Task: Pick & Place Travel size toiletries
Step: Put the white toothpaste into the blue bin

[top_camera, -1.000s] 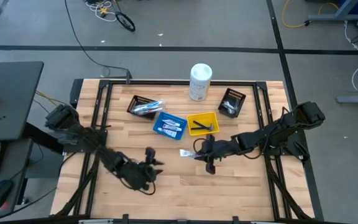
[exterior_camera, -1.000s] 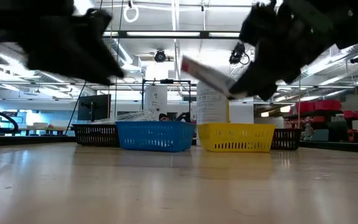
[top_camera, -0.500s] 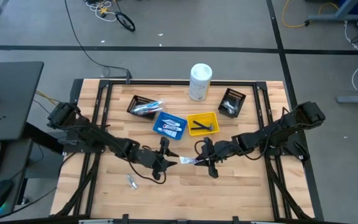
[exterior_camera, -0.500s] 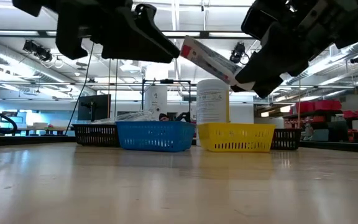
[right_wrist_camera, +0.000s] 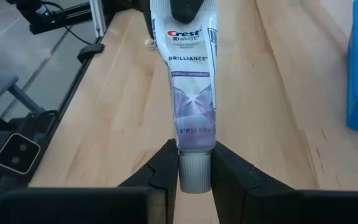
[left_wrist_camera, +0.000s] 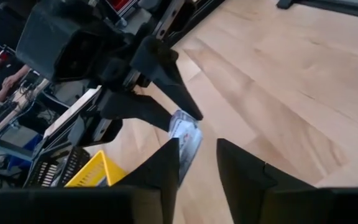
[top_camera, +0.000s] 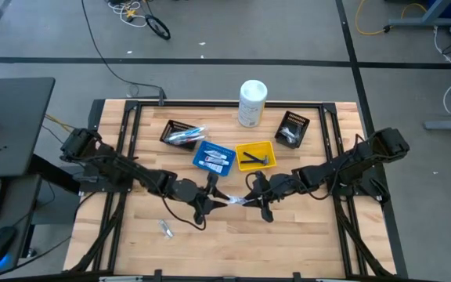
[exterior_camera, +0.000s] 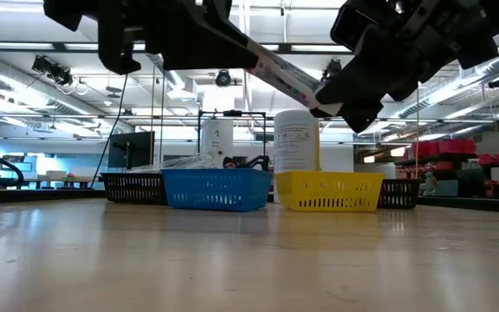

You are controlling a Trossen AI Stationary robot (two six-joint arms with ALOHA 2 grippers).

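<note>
A white travel toothpaste tube (right_wrist_camera: 193,81) hangs in the air over the table's middle (top_camera: 237,201). My right gripper (right_wrist_camera: 194,165) is shut on its cap end. The tube slants up toward my left gripper (left_wrist_camera: 196,146), which has come from the table's left (top_camera: 219,200). That gripper stands open with the tube's flat crimped end (left_wrist_camera: 185,134) between its fingers. One finger (left_wrist_camera: 166,162) is close beside this end, and the other (left_wrist_camera: 241,168) is apart from it. The low view shows the tube (exterior_camera: 288,78) spanning between both grippers. My right gripper pinches the tube's grey cap (right_wrist_camera: 194,173) between its two fingertips. The fingers lie along the tube, coming from the table's right and slanting slightly down. The tube is lifted clear of the table and sticks out beyond the fingers, crimped end farthest. Whether my left gripper touches the crimped end, I cannot tell.
Along the far side stand a black bin (top_camera: 182,133), a blue bin (top_camera: 214,157), a yellow bin (top_camera: 255,155), another black bin (top_camera: 292,128) and a large white canister (top_camera: 251,103). A small pale item (top_camera: 165,228) lies on the bare wood at the near left.
My left gripper has swung from the near left of the table toward the right and up, rolling as it went, until its fingers reached the tube's crimped end. The small pale item it stood over now lies uncovered. My right gripper stayed put, and the tube's free end tipped up a little.
</note>
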